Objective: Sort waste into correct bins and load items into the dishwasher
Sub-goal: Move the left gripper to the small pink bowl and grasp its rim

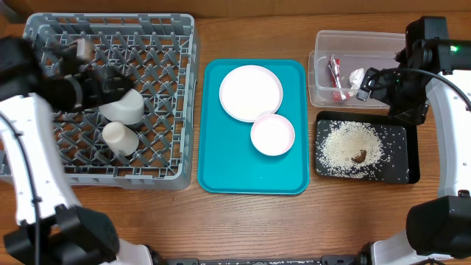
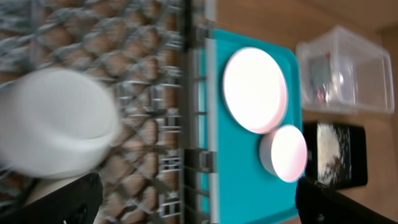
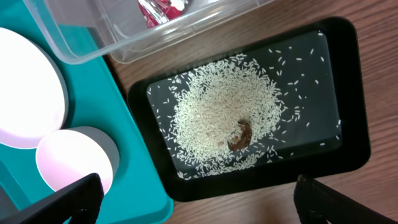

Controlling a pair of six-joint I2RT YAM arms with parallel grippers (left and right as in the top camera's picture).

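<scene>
Rice [image 1: 346,147] (brown lump [image 1: 360,156] amid it) covers the black tray [image 1: 406,171].

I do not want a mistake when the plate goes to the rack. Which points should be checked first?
1. Left gripper open: ok.
2. Right gripper open, empty: ok.
3. Free space in rack beside white bowl and cup: ok.
4. Plate clear of small bowl on teal tray: cannot tell, edges very close.
5. Wrapper and scrap in clear tub: ok.
6. Rice and brown lump in black tray: ok.
</scene>
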